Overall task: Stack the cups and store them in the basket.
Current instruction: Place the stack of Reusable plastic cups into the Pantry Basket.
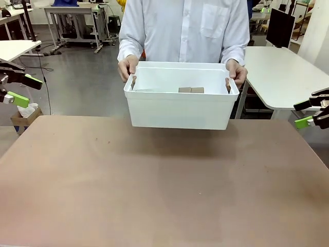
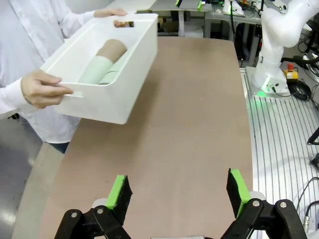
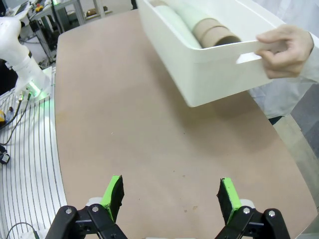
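Note:
A person holds the white basket by both short ends, lifted just above the far edge of the table. Stacked cups lie on their sides inside it: brownish-taupe rims show over the wall in the front view, a taupe and mint stack in the left wrist view, mint and taupe cups in the right wrist view. My left gripper hangs open at the far left edge, well clear of the basket. Off the table's right side, my right gripper is open too, with nothing between its fingers.
The brown table spreads bare in front of me. The person's hands grip the basket's handle slots. White tables stand behind on the left and right. The other arm's white base rises at the table's side.

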Motion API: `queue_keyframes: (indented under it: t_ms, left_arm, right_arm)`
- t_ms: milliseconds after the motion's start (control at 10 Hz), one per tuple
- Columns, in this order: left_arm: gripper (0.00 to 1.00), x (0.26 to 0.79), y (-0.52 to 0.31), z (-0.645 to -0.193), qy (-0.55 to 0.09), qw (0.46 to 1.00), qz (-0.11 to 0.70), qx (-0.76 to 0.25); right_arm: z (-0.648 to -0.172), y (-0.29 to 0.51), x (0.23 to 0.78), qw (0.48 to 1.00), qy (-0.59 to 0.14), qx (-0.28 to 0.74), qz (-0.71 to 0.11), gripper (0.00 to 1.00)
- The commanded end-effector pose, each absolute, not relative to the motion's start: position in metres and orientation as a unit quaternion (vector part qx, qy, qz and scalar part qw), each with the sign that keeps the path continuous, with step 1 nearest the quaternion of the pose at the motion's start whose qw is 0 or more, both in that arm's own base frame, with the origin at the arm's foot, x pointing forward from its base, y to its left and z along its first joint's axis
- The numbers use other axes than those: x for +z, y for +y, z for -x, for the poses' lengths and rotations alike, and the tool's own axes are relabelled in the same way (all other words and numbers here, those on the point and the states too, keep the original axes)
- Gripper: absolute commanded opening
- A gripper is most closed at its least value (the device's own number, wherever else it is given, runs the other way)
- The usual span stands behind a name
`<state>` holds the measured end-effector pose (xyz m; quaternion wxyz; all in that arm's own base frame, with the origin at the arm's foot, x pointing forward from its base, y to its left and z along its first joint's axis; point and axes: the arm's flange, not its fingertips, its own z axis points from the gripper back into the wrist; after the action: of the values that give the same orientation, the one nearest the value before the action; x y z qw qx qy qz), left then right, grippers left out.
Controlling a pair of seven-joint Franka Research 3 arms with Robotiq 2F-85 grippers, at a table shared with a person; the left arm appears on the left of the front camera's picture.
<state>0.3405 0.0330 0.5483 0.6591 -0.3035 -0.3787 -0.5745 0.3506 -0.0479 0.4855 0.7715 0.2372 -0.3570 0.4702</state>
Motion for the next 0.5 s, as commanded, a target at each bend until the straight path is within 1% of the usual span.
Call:
queue_keyframes:
  t_ms: [0,400]
  left_arm:
    - [1.00,0.5503,0.0313,-0.3421,-0.389,0.655,0.309,-0.569]
    - [1.00,0.5503,0.0313,-0.3421,-0.389,0.655,0.309,-0.569]
  right_arm:
    - [-0.3534,-0.0484,0.4874,0.765,-0.367,0.470,-0.243,1.00]
    - [-0.3534,-0.0484,0.4874,0.765,-0.367,0.470,-0.243,1.00]
